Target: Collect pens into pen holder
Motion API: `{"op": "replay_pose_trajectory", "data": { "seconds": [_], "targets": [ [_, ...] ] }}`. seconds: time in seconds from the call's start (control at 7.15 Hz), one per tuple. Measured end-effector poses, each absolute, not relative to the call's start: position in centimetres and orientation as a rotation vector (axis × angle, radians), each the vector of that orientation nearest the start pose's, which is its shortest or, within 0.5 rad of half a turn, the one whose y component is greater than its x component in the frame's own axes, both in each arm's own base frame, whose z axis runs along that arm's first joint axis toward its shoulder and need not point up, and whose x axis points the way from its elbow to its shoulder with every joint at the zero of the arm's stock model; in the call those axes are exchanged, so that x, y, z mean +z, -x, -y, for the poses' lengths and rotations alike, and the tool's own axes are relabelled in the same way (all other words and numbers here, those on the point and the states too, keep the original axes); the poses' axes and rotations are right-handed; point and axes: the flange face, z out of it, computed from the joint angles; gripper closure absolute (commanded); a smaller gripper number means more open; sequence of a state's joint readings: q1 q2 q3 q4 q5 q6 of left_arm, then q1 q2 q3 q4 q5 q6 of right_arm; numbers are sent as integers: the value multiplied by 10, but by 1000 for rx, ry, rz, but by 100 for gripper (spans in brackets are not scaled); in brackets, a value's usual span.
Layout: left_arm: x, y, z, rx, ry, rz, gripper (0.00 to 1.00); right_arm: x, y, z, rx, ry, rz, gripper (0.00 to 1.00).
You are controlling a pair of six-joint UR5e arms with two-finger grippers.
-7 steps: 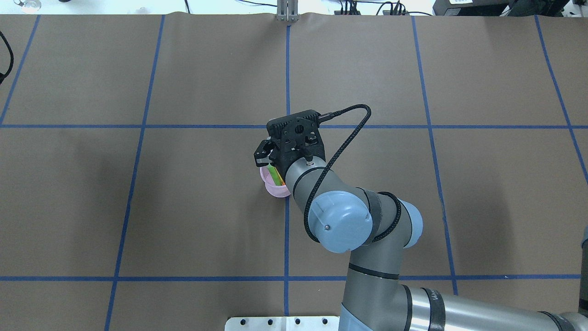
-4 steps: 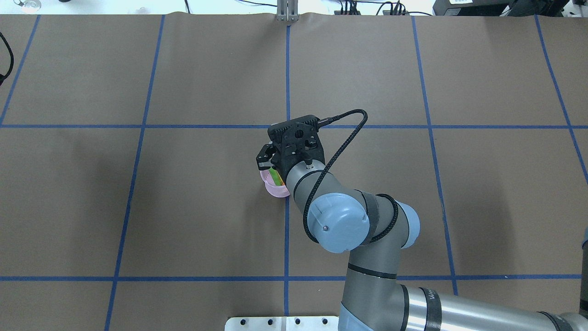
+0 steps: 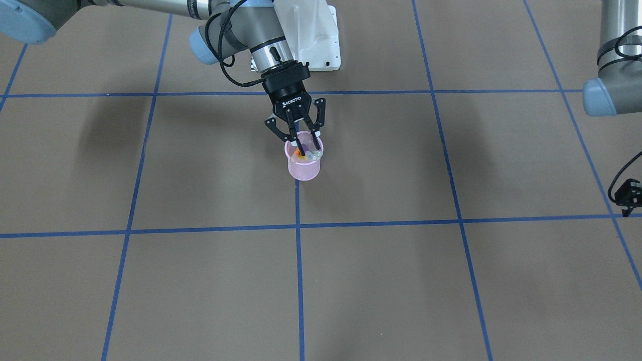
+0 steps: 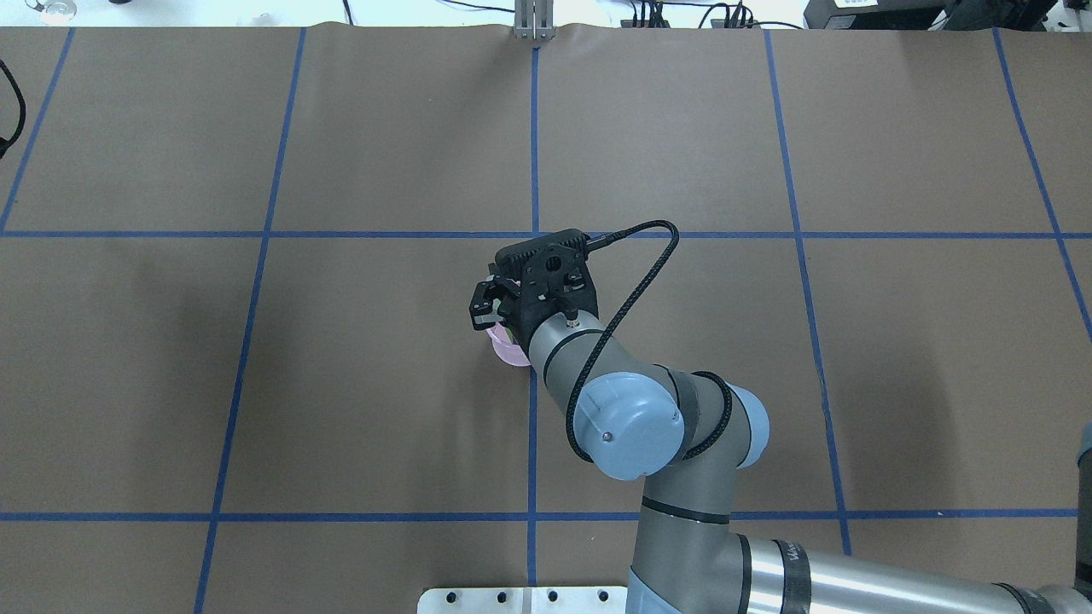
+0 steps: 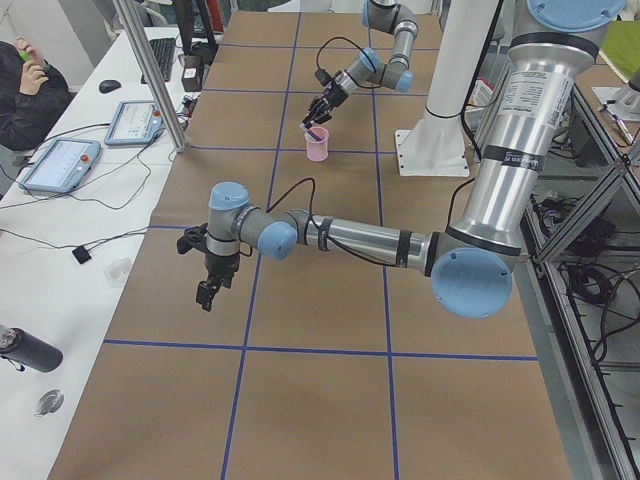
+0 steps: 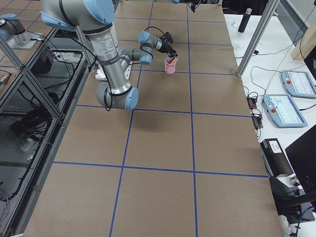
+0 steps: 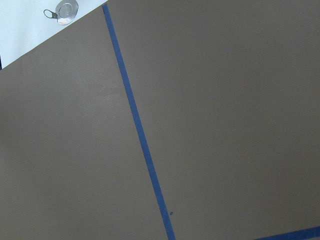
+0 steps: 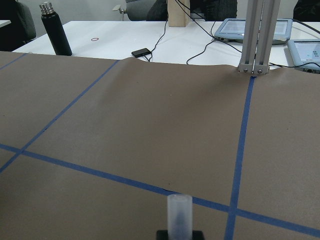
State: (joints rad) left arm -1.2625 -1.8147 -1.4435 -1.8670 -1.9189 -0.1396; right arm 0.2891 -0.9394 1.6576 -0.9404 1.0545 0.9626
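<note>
The pink mesh pen holder stands upright near the table's middle, beside a blue tape line. An orange pen and whitish cap ends show at its rim. My right gripper points down into the holder's mouth, its fingers drawn close on a pen. In the right wrist view that pen's translucent cap stands straight up. From overhead the right gripper covers most of the pen holder. My left gripper hangs over bare table far to the left, and its state is unclear.
Brown paper with blue tape lines covers the table. A white base plate sits by the robot. Beyond the far edge are a metal post, a black bottle, tablets and cables. A seated person is at the side bench.
The right gripper has sunk and shifted slightly toward the robot over the holder. It now covers the green pen that showed inside earlier.
</note>
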Motion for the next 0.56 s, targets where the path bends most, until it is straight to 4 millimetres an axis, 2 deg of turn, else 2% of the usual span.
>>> {"op": "replay_pose_trajectory", "data": {
  "seconds": [0.14,0.28,0.56],
  "targets": [
    [575,-94,622,237,-322,-426,0,158,566,359,68,-944,1014,0],
    [575,-94,622,237,-320,-426,0,145,549,359,30,-899,1015,0],
    [575,-94,622,237,-318,-425,0,126,499,359,-33,-763,866,0]
  ]
}}
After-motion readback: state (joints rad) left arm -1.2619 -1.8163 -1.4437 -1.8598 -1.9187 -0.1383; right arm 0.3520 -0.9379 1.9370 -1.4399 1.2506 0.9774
